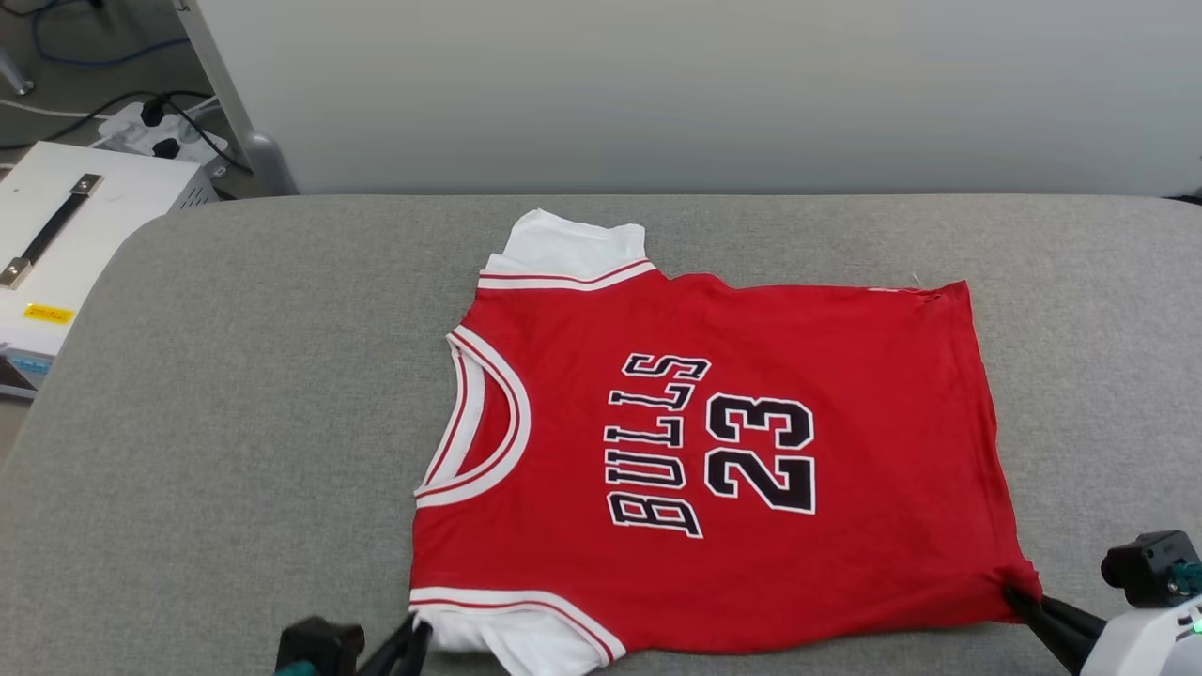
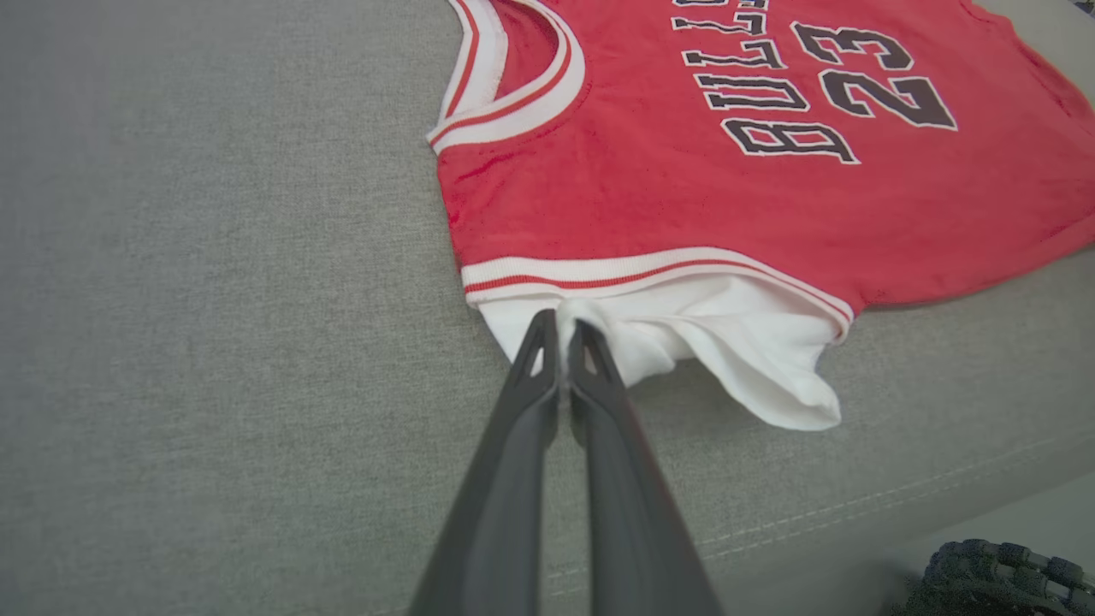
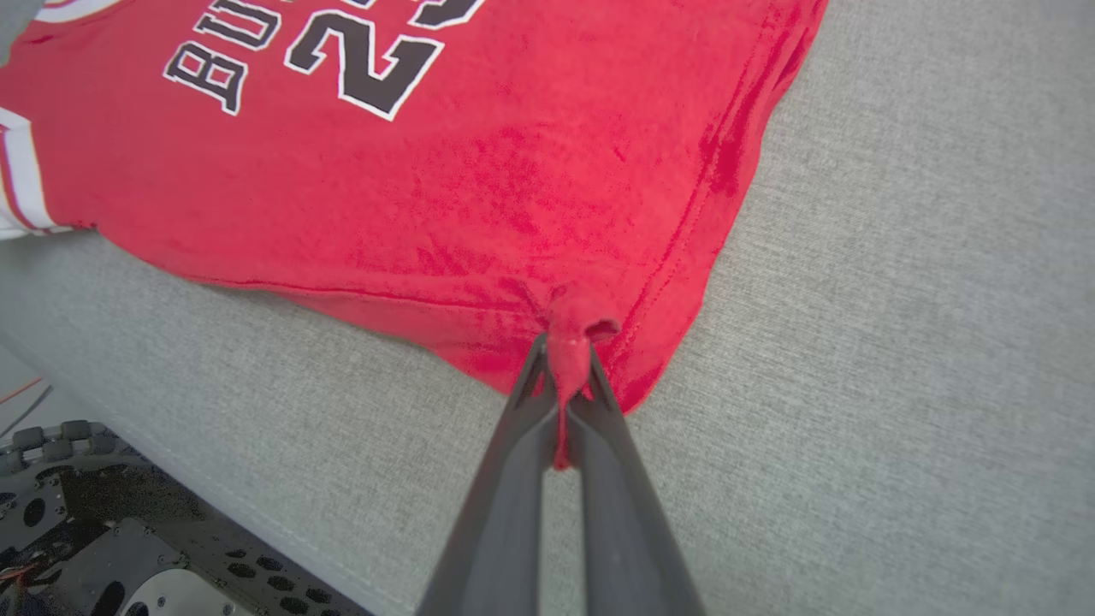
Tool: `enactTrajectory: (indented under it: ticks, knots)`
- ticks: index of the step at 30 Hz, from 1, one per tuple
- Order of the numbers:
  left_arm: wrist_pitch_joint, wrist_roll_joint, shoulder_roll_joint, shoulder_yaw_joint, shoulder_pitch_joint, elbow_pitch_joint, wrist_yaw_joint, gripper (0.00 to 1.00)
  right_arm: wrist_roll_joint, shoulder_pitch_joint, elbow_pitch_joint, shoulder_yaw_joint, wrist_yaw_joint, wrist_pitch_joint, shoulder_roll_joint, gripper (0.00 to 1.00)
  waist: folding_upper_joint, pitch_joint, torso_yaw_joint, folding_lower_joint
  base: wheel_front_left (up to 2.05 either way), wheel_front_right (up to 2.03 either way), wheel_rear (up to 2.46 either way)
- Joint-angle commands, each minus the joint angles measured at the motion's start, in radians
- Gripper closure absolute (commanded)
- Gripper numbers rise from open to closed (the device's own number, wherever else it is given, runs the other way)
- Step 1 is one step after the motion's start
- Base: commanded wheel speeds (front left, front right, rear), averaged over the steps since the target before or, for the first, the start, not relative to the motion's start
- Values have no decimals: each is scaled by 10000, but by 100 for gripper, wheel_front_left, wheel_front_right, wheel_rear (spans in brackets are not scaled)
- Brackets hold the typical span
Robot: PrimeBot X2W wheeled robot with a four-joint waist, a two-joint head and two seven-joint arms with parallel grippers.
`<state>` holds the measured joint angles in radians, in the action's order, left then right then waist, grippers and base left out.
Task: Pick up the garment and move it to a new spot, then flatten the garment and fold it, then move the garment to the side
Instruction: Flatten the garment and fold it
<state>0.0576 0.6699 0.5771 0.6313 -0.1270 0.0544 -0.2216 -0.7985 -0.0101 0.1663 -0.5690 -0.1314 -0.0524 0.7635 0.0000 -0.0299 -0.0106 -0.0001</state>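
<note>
The garment (image 1: 845,394), a red jersey with white sleeves, black "BULLS" lettering and the number 23, lies spread flat on the grey padded table (image 1: 235,422), collar toward the left. My left gripper (image 1: 418,631) is shut on the near white sleeve (image 2: 736,351), pinching its edge at the left gripper's tips (image 2: 560,323). My right gripper (image 1: 1012,595) is shut on the near red hem corner, and a small bunch of red cloth (image 3: 571,342) sits between the right gripper's tips (image 3: 565,359). The far white sleeve (image 1: 563,246) lies flat at the back.
A white box (image 1: 66,235) with a black handle stands off the table at the far left, with a power strip and cables (image 1: 160,131) behind it. A pale wall panel (image 1: 704,94) runs along the table's far edge. The near edge is close under both grippers.
</note>
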Motion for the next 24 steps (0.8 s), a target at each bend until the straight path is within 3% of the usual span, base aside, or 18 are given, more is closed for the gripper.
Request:
enactTrajectory:
  ticks: [1, 12, 24]
  knots:
    - [73, -219, 43, -81, 710, -137, 175, 100, 141, -132, -149, 239, 7, -132, -149, 100, 0, -138, 68, 1, 0, 0, 0]
    - [209, -939, -69, -306, 4487, -1914, 1500, 100, 147, -1337, -525, 1670, 7, -716, -744, 100, 0, -1433, 516, 1, 0, 0, 0]
    - [596, -1260, -716, -121, 6756, -4958, 2332, 100, 506, -3440, 612, 1332, 7, -670, -1459, 100, 0, -3129, 854, 1, 0, 0, 0]
